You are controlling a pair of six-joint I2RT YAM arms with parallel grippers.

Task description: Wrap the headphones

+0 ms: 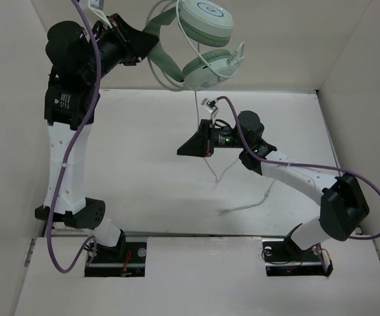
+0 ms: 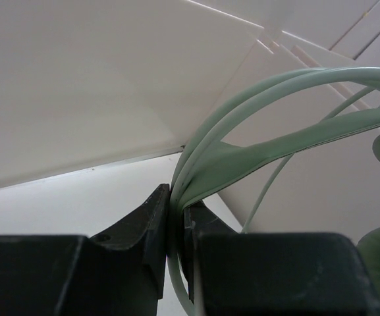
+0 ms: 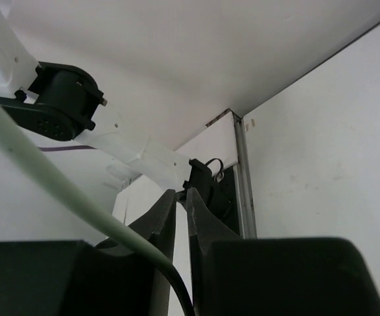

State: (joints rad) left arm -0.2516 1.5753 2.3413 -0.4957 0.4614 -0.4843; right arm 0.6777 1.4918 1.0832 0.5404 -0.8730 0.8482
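The pale mint-green headphones hang in the air at the back of the table, both earcups up by the back wall. My left gripper is raised high and shut on their thin headband, which sits pinched between the black fingers. The thin pale cable drops from the earcups, passes my right gripper, and trails onto the table, where its end lies. In the right wrist view the cable runs down into the root of the jaws. They stand a narrow gap apart and do not pinch it.
White walls close in the table on the left, back and right. Thick purple cables loop along both arms. The two arm bases are bolted at the near edge. The left arm's base shows beyond the right fingers.
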